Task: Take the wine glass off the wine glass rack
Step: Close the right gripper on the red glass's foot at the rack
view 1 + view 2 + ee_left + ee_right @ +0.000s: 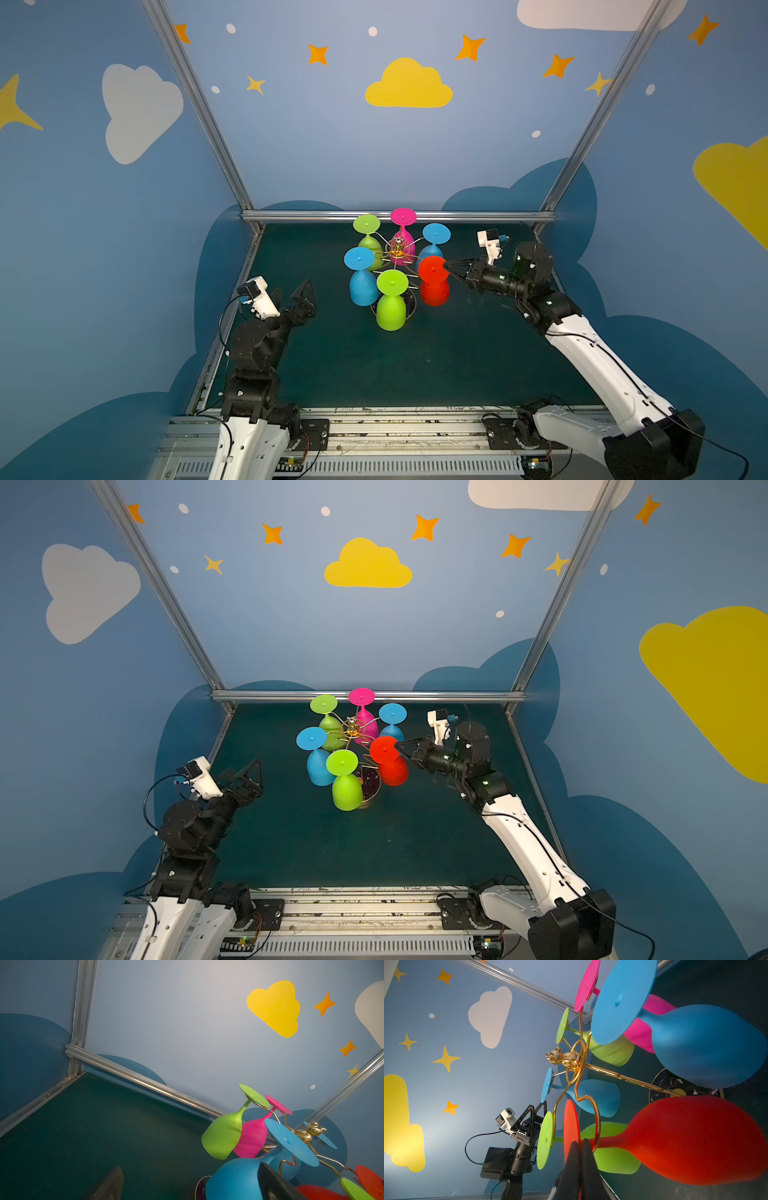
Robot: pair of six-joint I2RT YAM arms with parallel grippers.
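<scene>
Your right gripper [580, 1147] is pinched shut on the thin rim of the flat round foot of the matte red wine glass [434, 272]. The glass hangs bowl-down on the gold wire wine glass rack [398, 248], on the side nearest the right arm, with its foot above a wire loop and its stem threaded through. I judge the step in hand to be freeing that stem. Raise the foot just clear of the wire, then draw it outward along the arm, away from the central post, through what looks like the loop's open mouth. Don't pull straight up or down. You hold only a disc edge and the wide bowl hangs below it, so the glass will likely want to swing; go slowly and level. The lime-green glass [392, 299] hangs just beside it and the blue glass [435, 241] is near on the other side, so keep the path radial. The rack is slender polished wire on a round dark marbled base [675, 1084], topped by a glossy gold bear-shaped finial [562, 1058] — it may tip or drag if the stem catches. Your left gripper [305, 297] stands wide open, well apart from the rack, and could steady the base. All the glasses look matte and opaque, possibly rubbery, each foot bearing a small centre nub. The dark green counter [457, 353] looks soft and felt-like.
</scene>
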